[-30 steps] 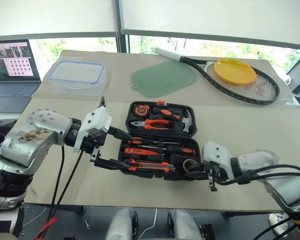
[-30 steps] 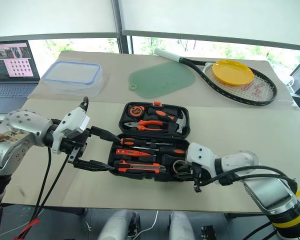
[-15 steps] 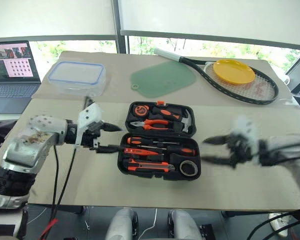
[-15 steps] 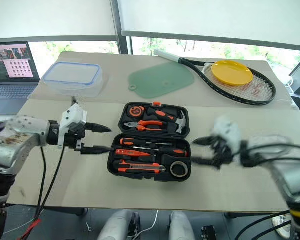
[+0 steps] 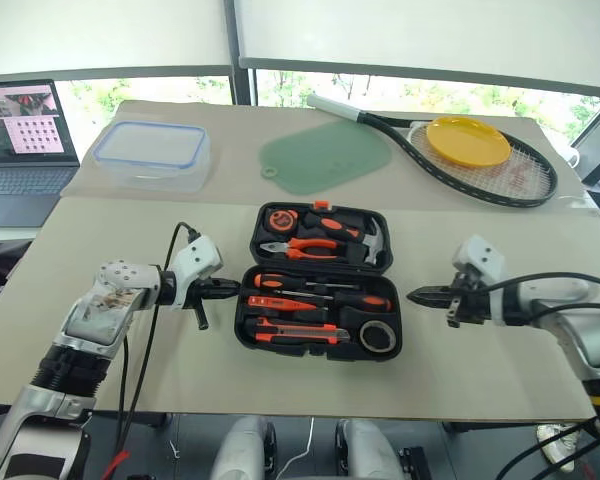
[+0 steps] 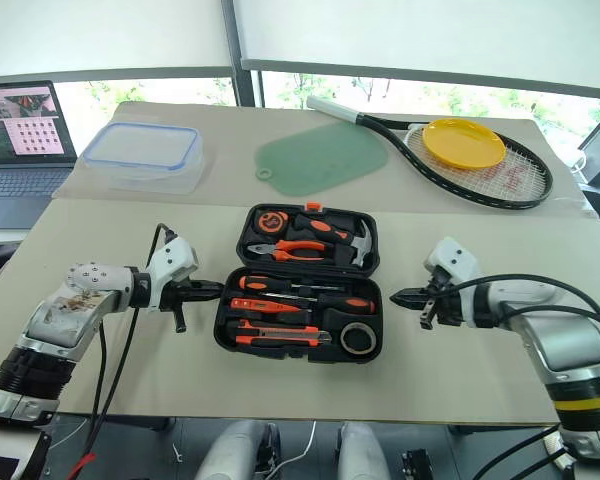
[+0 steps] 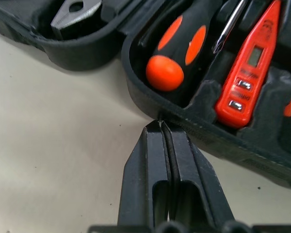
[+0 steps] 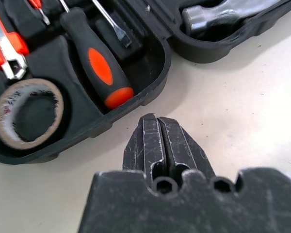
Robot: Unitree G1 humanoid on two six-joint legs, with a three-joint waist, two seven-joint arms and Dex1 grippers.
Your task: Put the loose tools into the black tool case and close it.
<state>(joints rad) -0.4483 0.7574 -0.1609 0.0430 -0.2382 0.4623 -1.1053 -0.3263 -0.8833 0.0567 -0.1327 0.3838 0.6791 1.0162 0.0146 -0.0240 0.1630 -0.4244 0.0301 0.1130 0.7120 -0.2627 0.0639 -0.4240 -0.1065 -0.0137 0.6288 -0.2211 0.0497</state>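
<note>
The black tool case lies open in the middle of the table. Its near half holds two black-and-orange screwdrivers, the orange tester, the utility knife and the tape roll. My left gripper is shut and empty, its tip at the case's left rim, close to a screwdriver handle. To the right of the case my right gripper is shut and empty, a short gap off the rim, pointing at it.
Pliers, a hammer and a tape measure sit in the case's far half. Behind it lie a clear blue-rimmed box, a green cutting mat, a racket with a yellow plate, and a laptop.
Both grippers have drawn out of the case to its sides and shut. The left one sank to the left rim; the right one moved right, away from the tape roll.
</note>
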